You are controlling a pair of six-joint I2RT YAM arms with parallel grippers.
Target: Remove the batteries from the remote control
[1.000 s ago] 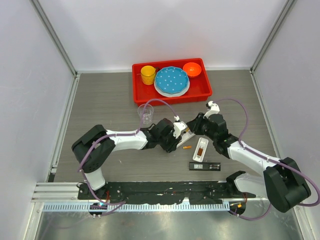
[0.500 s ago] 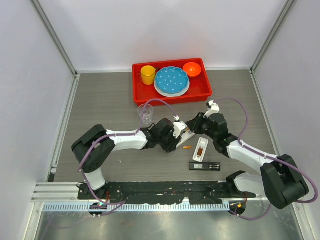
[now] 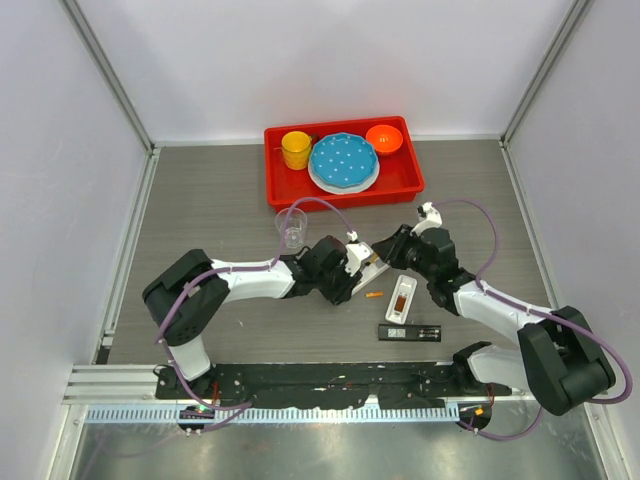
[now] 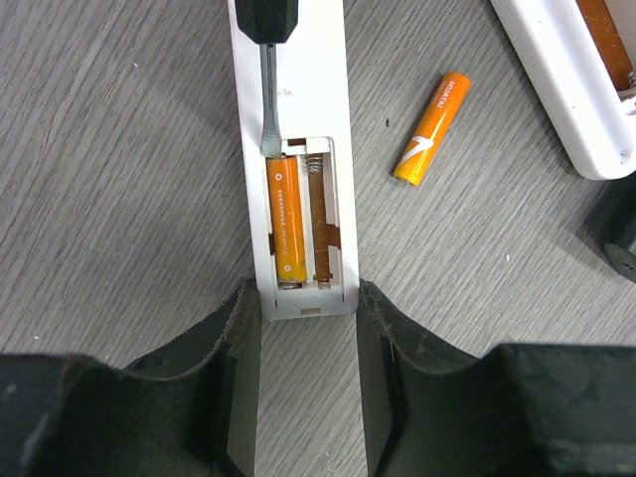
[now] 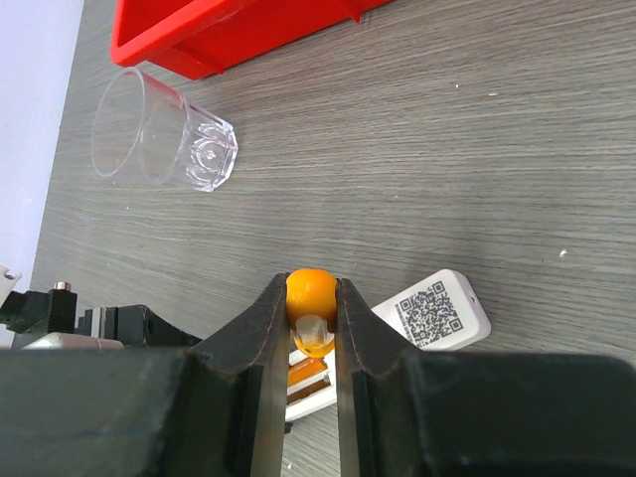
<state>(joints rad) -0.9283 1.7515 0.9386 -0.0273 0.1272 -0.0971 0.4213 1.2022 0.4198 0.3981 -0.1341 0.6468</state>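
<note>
The left gripper (image 4: 306, 316) clamps the remote (image 4: 310, 84); the right gripper (image 5: 311, 316) clamps a screwdriver (image 5: 310, 289), its tip at the far end of the lengthwise battery (image 4: 282, 224).

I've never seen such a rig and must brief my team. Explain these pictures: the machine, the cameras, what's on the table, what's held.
Two robot arms, left arm and right arm, are bolted at the table's near edge, each ending in a two-finger gripper. The wide picture looks down from above and behind them; the other two come from wrist cameras. The left gripper clamps the end of a white remote whose battery bay is open: one orange battery sits inside, the slot beside it empty. The right gripper holds an orange-handled screwdriver, its tip at the bay's far end. On the table lie a loose battery, a second open white remote, a black remote, a clear glass and a red tray with a yellow cup, a blue plate and an orange bowl.
</note>
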